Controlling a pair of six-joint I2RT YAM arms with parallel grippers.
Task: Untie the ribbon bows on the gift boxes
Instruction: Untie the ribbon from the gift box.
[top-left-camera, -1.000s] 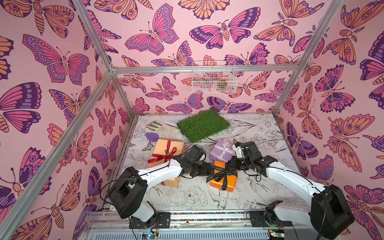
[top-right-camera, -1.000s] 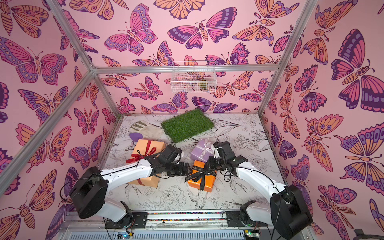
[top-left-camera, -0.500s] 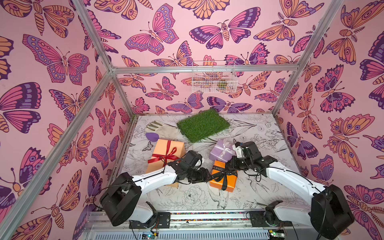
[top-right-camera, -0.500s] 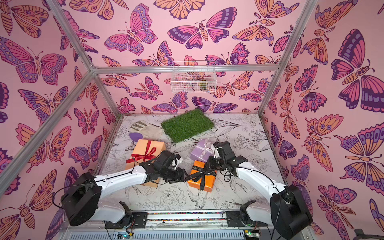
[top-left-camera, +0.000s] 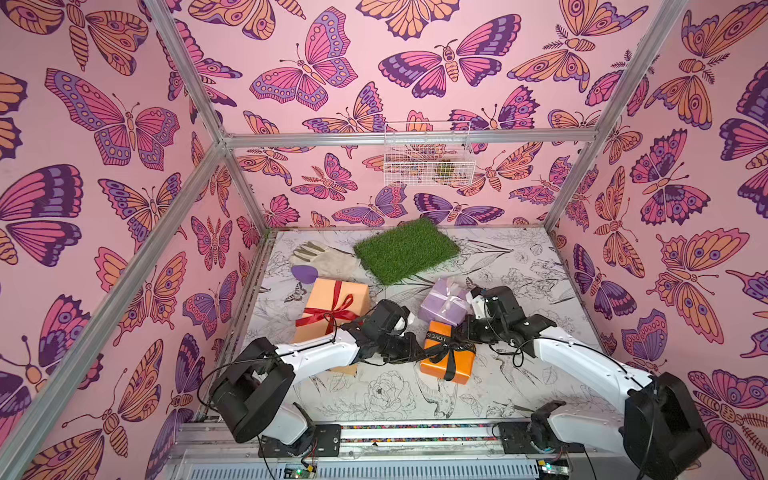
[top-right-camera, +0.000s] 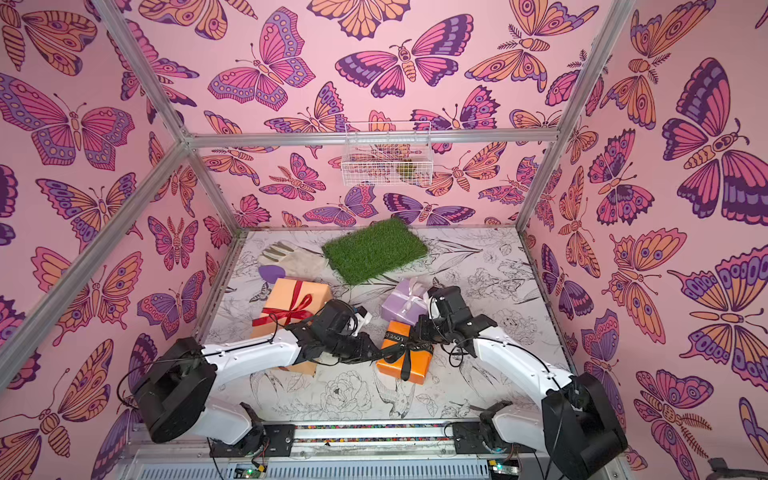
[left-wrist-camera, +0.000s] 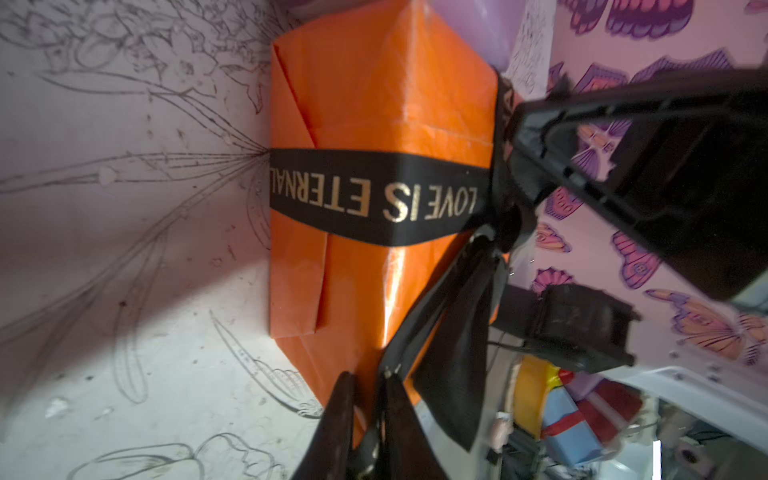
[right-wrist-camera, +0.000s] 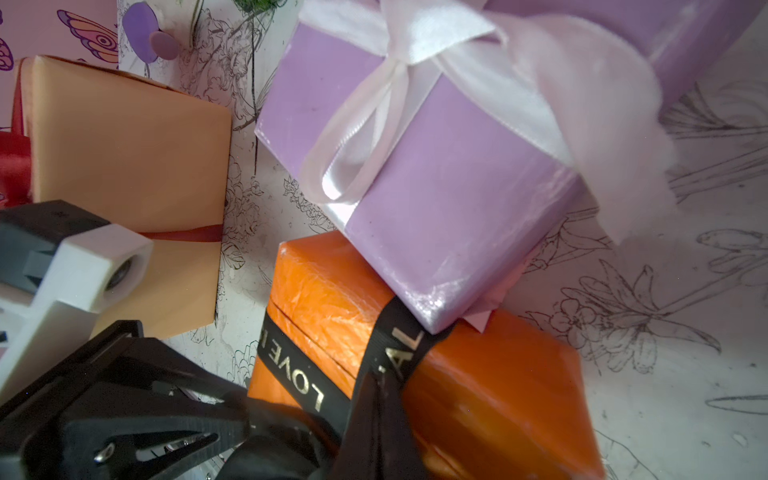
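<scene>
Black ribbon (top-left-camera: 439, 337), lettered "LOVE IS ETERNAL", gripped from two sides. The left gripper (top-left-camera: 419, 355), open a second ago, now stands closed on a bow tail at centre frame. The right gripper (top-left-camera: 464, 337) is clamped on the ribbon opposite. With both sides held, a pull apart should loosen the knot. The orange box (top-left-camera: 463, 363) lies just below centre. Its long axis runs top to bottom of the frame, the lower end leaning slightly left, the upper end touching the lilac box (top-left-camera: 442, 307).
</scene>
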